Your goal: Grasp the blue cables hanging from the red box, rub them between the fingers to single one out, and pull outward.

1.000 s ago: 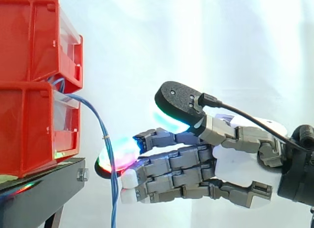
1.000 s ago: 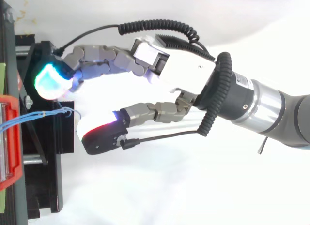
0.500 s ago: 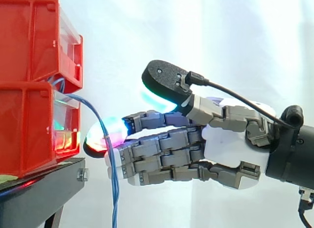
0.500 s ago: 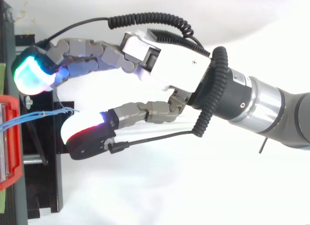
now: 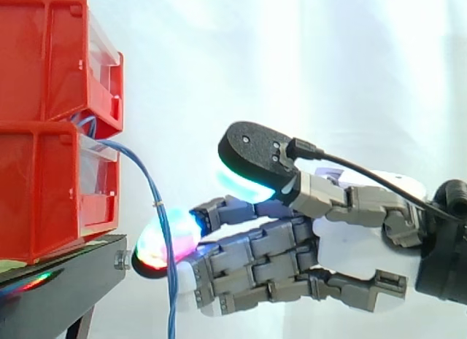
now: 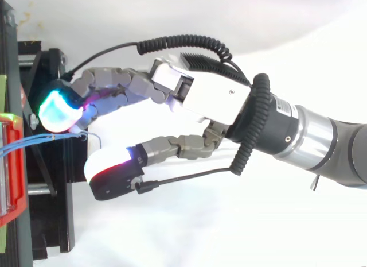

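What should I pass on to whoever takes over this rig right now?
The hand is open, nothing pinched: its fingers and thumb sit either side of the blue cables.
Things: the blue cables come out at the top of the lower red bin and hang down past the black stand.
Done: the hand is at the cables.
Left: close on them, rub to single one out, pull outward.

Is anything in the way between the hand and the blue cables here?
Nothing visible. The blue cables hang free from the red box and pass through the open gap between the fingers and thumb of the hand.
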{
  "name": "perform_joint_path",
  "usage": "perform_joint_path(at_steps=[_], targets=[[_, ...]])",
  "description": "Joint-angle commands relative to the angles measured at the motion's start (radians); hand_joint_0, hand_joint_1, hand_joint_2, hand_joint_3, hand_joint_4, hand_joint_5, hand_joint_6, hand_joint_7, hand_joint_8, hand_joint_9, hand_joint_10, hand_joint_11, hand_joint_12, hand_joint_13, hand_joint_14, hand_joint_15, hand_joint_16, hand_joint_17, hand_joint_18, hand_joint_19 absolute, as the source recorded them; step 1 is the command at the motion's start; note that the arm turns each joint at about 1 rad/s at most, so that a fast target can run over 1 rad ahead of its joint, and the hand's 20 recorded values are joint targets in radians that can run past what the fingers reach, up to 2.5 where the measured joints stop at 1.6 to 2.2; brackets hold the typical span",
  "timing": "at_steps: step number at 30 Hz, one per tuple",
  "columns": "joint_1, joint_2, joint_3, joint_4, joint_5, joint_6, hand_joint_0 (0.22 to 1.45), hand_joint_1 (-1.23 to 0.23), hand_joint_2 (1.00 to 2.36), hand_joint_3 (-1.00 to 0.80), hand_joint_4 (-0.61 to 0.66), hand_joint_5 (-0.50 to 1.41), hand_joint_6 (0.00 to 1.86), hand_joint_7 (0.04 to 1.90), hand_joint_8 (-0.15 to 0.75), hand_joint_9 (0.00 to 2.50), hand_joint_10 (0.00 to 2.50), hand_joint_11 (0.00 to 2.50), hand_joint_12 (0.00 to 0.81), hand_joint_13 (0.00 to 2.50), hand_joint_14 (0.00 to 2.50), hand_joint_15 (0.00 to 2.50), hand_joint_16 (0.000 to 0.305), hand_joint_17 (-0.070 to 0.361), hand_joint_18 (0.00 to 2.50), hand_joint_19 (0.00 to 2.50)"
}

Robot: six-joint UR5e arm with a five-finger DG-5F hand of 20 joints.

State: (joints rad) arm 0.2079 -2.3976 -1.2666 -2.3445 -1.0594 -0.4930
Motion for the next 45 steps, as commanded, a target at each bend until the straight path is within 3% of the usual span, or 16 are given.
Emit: perform_joint_path(at_steps=[1,7,10,12,22,33,40,45], targets=[[0.01,0.0,-0.019,0.014,0.01,0.004,0.52,-0.6,1.0,-0.48,0.27,-0.15,0.5,0.82,0.247,0.8,0.01,0.41,0.337,0.67,0.02,0.41,0.046,0.104,0.45,0.34],[0.015,-0.057,0.0,0.06,0.01,0.011,0.53,-0.59,1.0,-0.48,0.27,-0.15,0.5,0.82,0.247,0.82,0.01,0.41,0.335,0.68,0.02,0.41,0.045,0.102,0.45,0.34],[0.015,-0.109,0.046,0.096,0.007,0.048,0.53,-0.59,1.0,-0.48,0.27,-0.15,0.5,0.82,0.245,0.83,0.01,0.42,0.334,0.68,0.02,0.41,0.045,0.101,0.45,0.35],[0.015,-0.121,0.069,0.093,0.006,0.07,0.54,-0.58,1.0,-0.48,0.27,-0.15,0.5,0.81,0.242,0.85,0.01,0.42,0.33,0.7,0.02,0.41,0.044,0.099,0.47,0.36],[0.018,-0.123,0.078,0.09,0.001,0.076,0.56,-0.57,1.0,-0.46,0.28,-0.14,0.5,0.82,0.246,0.98,0.02,0.5,0.319,0.79,0.02,0.44,0.041,0.092,0.54,0.38],[0.028,-0.12,0.079,0.086,0.001,0.136,0.58,-0.57,1.0,-0.45,0.28,-0.13,0.5,0.89,0.241,1.1,0.02,0.65,0.317,0.85,0.02,0.5,0.04,0.089,0.57,0.41],[0.027,-0.114,0.079,0.085,-0.004,0.194,0.58,-0.57,1.0,-0.44,0.29,-0.11,0.5,0.98,0.239,1.12,0.02,0.73,0.323,0.87,0.02,0.52,0.041,0.091,0.6,0.44],[0.027,-0.094,0.079,0.04,-0.02,0.208,0.59,-0.57,1.01,-0.44,0.28,-0.1,0.5,1.05,0.239,1.12,0.02,0.77,0.326,0.87,0.02,0.54,0.041,0.092,0.6,0.45]])
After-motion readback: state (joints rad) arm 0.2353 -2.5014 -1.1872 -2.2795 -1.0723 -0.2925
